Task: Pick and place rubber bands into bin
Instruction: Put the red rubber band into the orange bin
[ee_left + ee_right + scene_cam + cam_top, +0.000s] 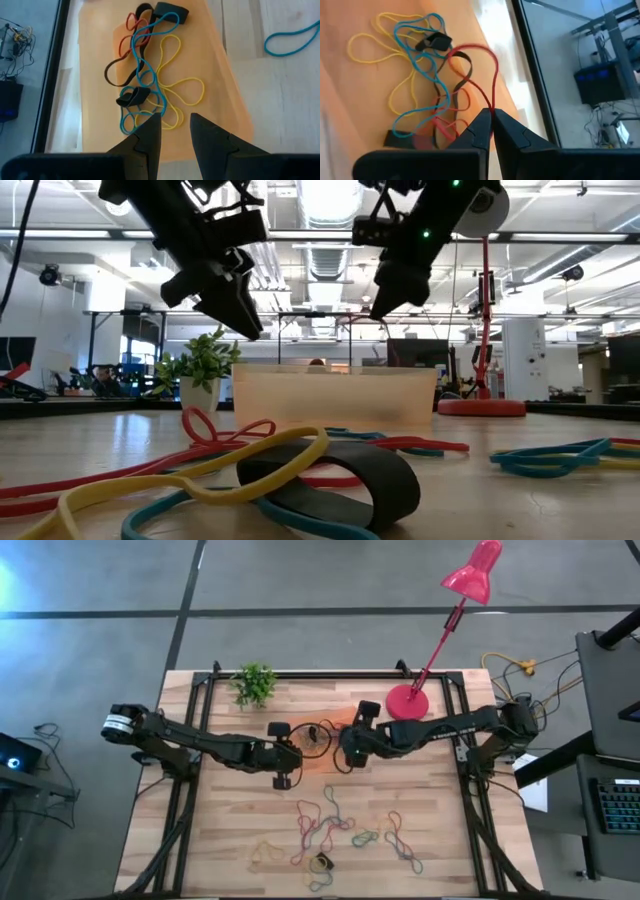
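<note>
The bin [316, 762] is a shallow translucent orange tray at the table's middle, and it also shows in the low view [335, 395]. Several rubber bands [150, 75] lie in it: yellow, blue, black and red. Many more bands [330, 828] lie loose on the wood toward the near edge, among them a yellow one [200, 480] and a black one [350, 480]. My left gripper [175, 131] hovers open over the bin's left part [298, 753], holding nothing. My right gripper [492, 120] is above the bin's right part [342, 746], shut on a red band. My right gripper pinches a red rubber band [493, 102] between its two fingers, coming at it from above and slanting down. The band's loop [470, 49] reaches out past the fingertips over the bands in the bin. I cannot tell whether its far end touches them.
A small potted plant [254, 683] stands at the far left of the table. The red lamp's round base [407, 700] sits at the far right, close to the right arm, with its stem leaning away over the far edge. Bare wood lies left and right of the loose bands.
</note>
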Controlling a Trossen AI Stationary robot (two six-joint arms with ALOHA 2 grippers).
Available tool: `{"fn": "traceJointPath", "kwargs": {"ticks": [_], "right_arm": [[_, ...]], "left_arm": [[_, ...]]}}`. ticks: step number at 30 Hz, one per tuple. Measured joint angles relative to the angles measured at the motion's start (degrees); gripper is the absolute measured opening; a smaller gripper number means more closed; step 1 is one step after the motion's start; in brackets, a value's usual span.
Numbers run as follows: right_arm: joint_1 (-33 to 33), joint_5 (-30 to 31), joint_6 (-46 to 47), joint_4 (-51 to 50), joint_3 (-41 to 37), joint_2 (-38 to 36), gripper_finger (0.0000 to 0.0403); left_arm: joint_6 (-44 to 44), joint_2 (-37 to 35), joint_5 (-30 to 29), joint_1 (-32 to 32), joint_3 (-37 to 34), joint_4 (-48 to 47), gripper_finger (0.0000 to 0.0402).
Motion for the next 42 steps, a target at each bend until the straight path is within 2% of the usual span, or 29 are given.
{"fn": "traceJointPath", "kwargs": {"ticks": [5,9,12,18,25,30,36,38,42], "right_arm": [[-2.7,-3.4,-0.3,3.9,-1.9,0.0,0.0009],[-4.5,-10.2,-0.1,4.4,-3.2,0.0,0.0018],[-5.2,-13.4,0.1,5.7,-4.5,0.0,0.0044],[-5.1,-13.6,0.3,7.4,-5.9,0.1,0.0109],[-2.0,-13.7,-2.6,7.3,-6.1,0.1,0.0147],[-0.4,-13.7,-3.2,7.4,-6.1,0.1,0.0152],[2.3,-13.7,-3.1,6.7,-6.4,-0.1,0.0145],[3.3,-13.6,-2.9,6.5,-6.6,-0.2,0.0142],[5.6,-13.6,-2.3,6.3,-7.0,-0.4,0.0136]], "left_arm": [[-1.4,-1.7,0.0,0.0,-1.1,-0.9,0.0089],[-2.7,-3.0,0.0,-0.4,-2.6,-0.9,0.0089],[-2.9,-3.1,0.0,-0.3,-3.1,-0.8,0.0089],[-4.2,-3.2,0.9,-0.5,-3.4,-0.7,0.0089],[-3.8,-3.0,17.1,-2.4,-3.5,0.1,0.0089],[-2.2,-2.6,24.5,-4.7,-3.6,3.7,0.0089],[0.7,-1.2,35.2,-7.9,-3.6,12.3,0.0089],[0.9,-0.1,37.2,-9.2,-3.6,13.0,0.0089],[2.0,3.5,37.2,-11.6,-3.7,13.5,0.0089]]}}
